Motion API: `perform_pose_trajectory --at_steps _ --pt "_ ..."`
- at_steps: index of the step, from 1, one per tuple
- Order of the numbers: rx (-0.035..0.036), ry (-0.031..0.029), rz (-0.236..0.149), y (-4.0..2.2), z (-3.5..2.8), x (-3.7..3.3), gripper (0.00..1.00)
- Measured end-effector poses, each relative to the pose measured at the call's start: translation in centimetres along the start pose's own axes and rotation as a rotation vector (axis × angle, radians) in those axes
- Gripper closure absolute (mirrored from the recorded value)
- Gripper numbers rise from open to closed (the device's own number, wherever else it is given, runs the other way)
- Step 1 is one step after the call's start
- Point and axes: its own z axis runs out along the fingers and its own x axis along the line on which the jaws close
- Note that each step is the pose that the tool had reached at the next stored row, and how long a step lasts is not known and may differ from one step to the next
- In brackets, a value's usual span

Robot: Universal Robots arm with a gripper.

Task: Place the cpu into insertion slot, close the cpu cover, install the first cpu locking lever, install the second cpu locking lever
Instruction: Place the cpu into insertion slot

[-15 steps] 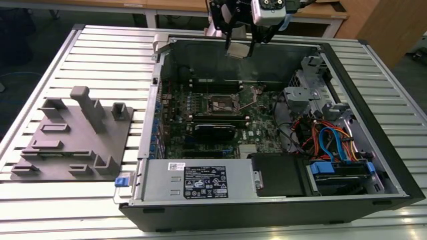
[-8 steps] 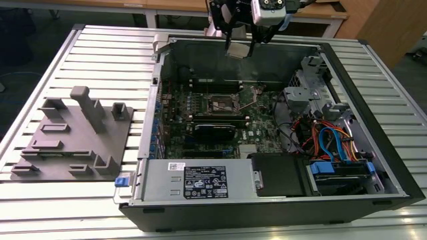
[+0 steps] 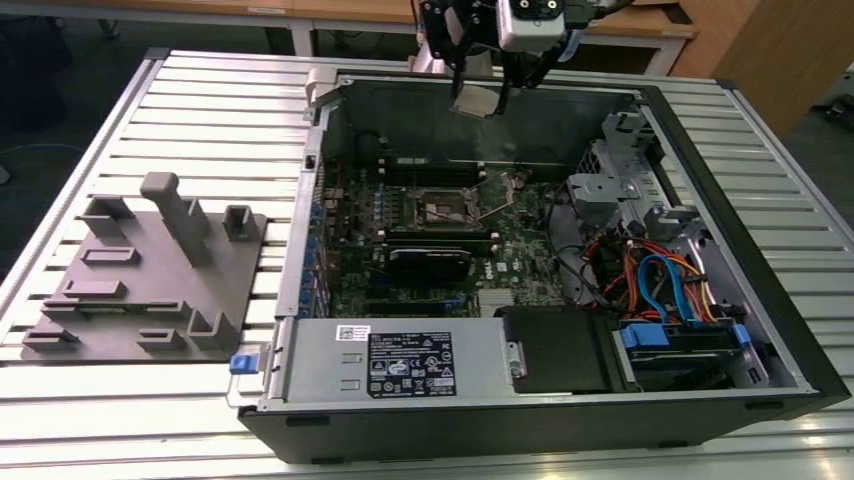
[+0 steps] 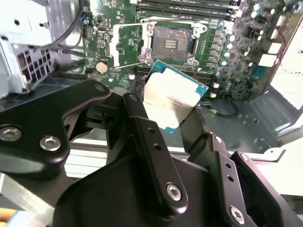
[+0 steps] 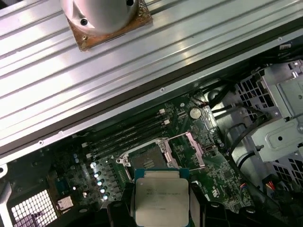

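My gripper hangs above the far wall of the open computer case, shut on the cpu. The cpu is a flat square chip with a silvery top and green edge, tilted between the black fingers. It is high above the board and touches nothing else. The insertion slot lies bare on the green board, its dark centre exposed. The cpu cover is swung open beside the slot. In the first wrist view the cpu hovers just short of the slot.
Long black memory slots run behind the socket and a black card lies in front of it. A drive cage and coloured cables fill the exterior view's right. A grey fixture plate sits left of the case.
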Motion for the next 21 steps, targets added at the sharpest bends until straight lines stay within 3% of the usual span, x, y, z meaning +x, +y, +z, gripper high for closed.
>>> perform_pose_trajectory --at_steps 6,21 --pt "-0.0011 -0.0094 0.102 -0.02 0.10 0.00 0.46" --pt "-0.0013 -0.0099 0.106 -0.01 0.11 0.00 0.46"
